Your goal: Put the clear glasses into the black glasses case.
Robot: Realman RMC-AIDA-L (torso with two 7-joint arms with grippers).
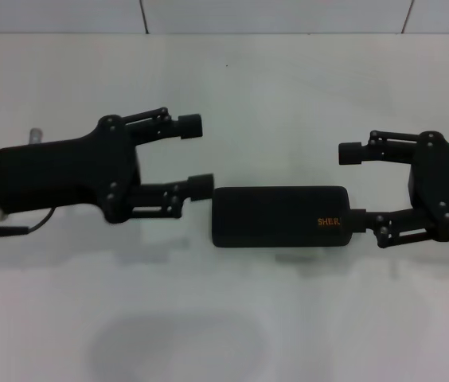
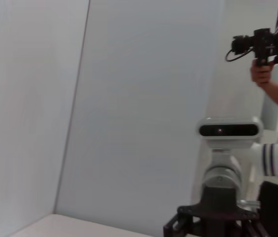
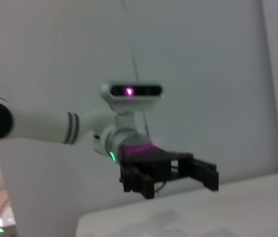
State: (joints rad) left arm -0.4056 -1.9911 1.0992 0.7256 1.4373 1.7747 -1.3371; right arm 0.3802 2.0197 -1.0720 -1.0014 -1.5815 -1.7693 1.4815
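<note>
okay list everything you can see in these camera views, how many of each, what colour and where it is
black glasses case: one, matte black with small orange lettering, lying closed and flat on the table between the two grippers
table: one, white, under everything
wall: white panels behind the table
handheld camera rig: one, black, held up by a person's hand in the left wrist view
clear glasses: none visible in any view
left gripper: one, black, open, at the case's left end
right gripper: one, black, open, lower finger at the case's right end
</note>
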